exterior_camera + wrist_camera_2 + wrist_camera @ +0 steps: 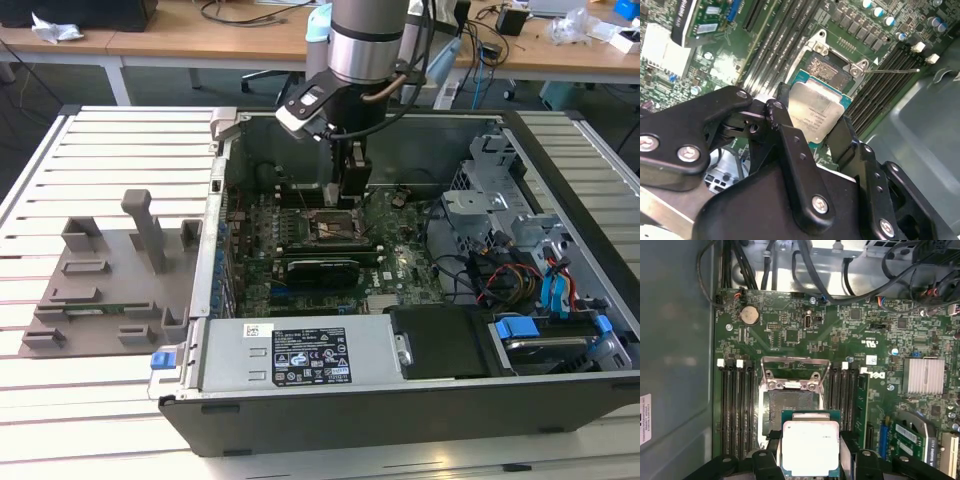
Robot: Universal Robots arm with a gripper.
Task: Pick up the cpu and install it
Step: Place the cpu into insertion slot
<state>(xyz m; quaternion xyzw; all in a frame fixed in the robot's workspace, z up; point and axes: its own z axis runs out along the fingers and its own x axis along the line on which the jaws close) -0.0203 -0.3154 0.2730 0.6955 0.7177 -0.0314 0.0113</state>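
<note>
Reading from the exterior view's left: past the grey fixture plate (105, 290), into the open computer case (400, 410), up to the gripper (350, 190) hanging over the socket (335, 228). Pinched shut on the cpu (811, 447) by two opposite edges, metal top up, probably to hold it level. Hovering partly over the socket, load frame (792, 372) swung open to receive it; seemingly not seated yet. Drive bays (480, 200) rightmost.

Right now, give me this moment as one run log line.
phase: install | jaws: shut on cpu | cpu position: over open socket, not seated | site: inside computer case
</note>
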